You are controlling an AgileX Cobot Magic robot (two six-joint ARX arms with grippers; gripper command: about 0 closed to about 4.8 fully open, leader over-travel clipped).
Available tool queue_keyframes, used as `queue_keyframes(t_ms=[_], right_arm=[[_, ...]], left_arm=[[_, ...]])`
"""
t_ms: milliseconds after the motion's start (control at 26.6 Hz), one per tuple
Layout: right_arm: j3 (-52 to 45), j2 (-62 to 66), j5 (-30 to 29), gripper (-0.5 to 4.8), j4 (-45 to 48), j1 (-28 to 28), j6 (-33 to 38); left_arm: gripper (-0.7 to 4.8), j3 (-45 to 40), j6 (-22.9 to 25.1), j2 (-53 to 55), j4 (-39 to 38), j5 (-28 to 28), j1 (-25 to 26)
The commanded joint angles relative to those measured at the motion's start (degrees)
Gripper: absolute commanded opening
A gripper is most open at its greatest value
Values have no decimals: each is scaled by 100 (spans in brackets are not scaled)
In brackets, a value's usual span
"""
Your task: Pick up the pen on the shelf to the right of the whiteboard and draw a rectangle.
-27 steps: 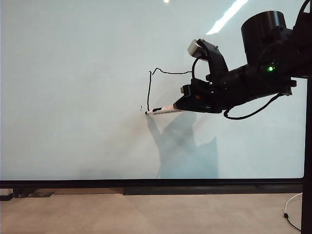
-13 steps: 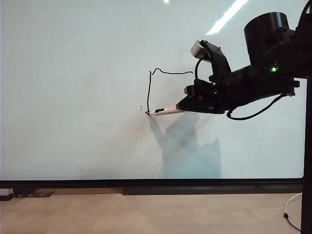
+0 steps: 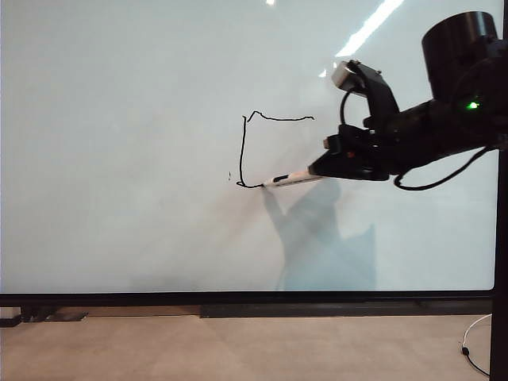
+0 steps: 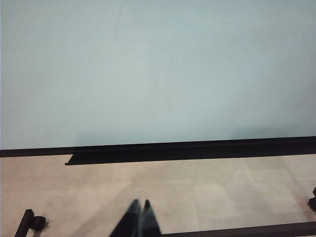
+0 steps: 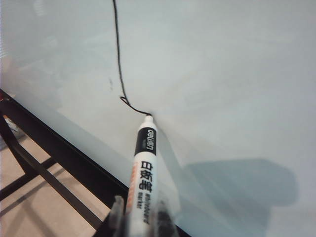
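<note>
- The pen (image 3: 295, 178), a slim white marker with a dark band, lies nearly level with its black tip pressed on the whiteboard (image 3: 119, 119), at the lower left corner of the unfinished rectangle (image 3: 246, 151).
- Since a second ago the tip has turned that corner and slid a short way to the right, leaving a small hooked start to the bottom edge.
- You can take it that the top and left sides are drawn, the bottom side is just begun and the right side is missing, so roughly half the outline is left.
- Your right claw (image 3: 321, 170) is clenched on the pen's rear end, out in front of the board right of centre; it too has shifted right.
- In the right wrist view the pen (image 5: 143, 168) runs up to the fresh line (image 5: 118, 59); the claw's fingers are cut off at the picture's edge, blurred.
- Your left claw (image 4: 139, 217) shows as two dark fingertips pressed together, clenched on nothing, at about the right claw's height and well apart from the drawing.
- The shelf the pen came from is not clearly visible.
- A tiny speck sits just left of the left side; what it is cannot be made out.
</note>
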Motion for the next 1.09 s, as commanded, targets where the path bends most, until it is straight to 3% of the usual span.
queue_keyframes(t_ms=[38, 1092], right_arm=[[-46, -131, 275, -6, 83, -116, -59], [-170, -675, 229, -6, -411, -787, -372]], left_arm=[[-5, 22, 2, 0, 66, 9, 0], [-5, 22, 2, 0, 66, 28, 0]])
